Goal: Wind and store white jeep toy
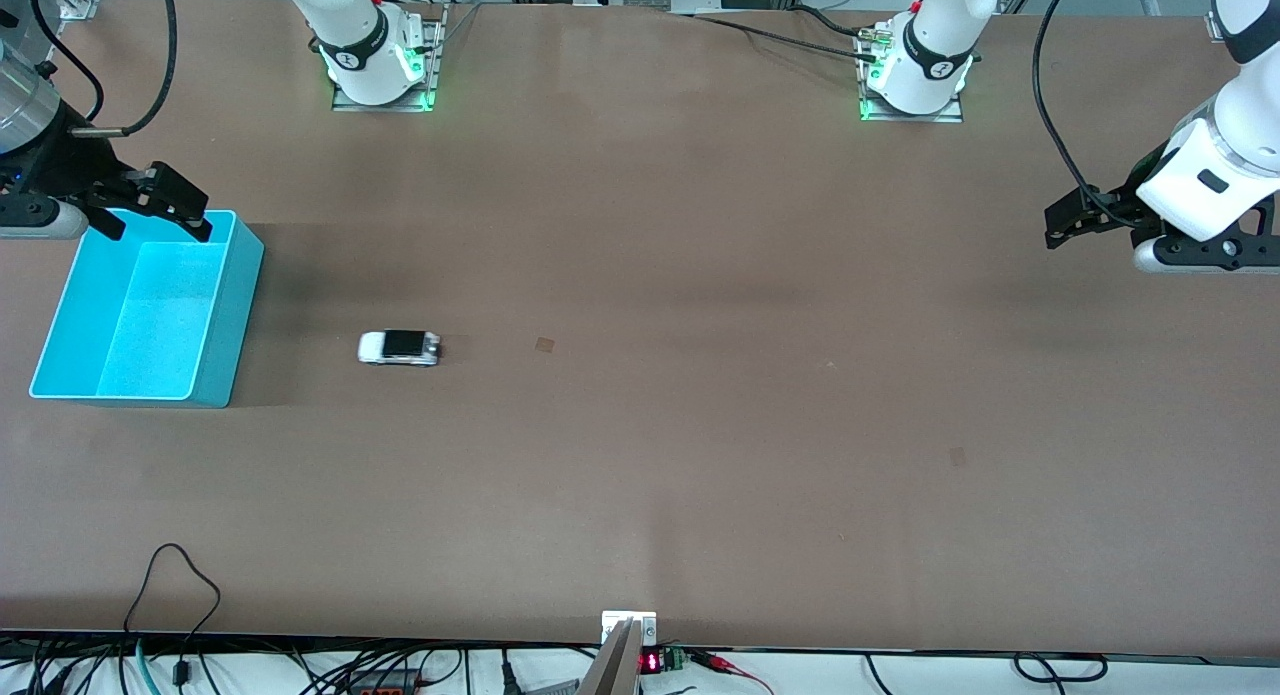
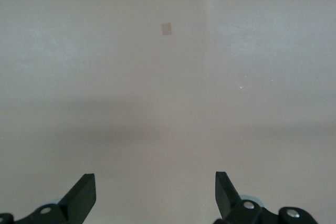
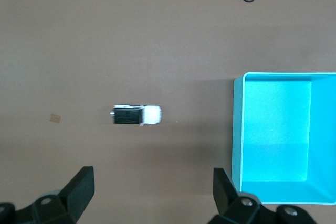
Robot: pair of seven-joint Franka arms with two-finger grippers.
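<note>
The white jeep toy (image 1: 399, 347) with a black roof panel sits on the brown table, beside the cyan bin (image 1: 240, 305) toward the middle of the table. It also shows in the right wrist view (image 3: 137, 115), next to the bin (image 3: 237, 129). My right gripper (image 1: 160, 215) is open and empty, up over the bin's edge nearest the robot bases; its wrist view shows the jeep and the bin. My left gripper (image 1: 1075, 225) is open and empty, up over the table at the left arm's end; its wrist view (image 2: 155, 195) shows only bare table.
The cyan bin holds nothing that I can see. A small tan mark (image 1: 544, 345) lies on the table beside the jeep toward the left arm's end. Cables (image 1: 180, 595) lie at the table edge nearest the front camera.
</note>
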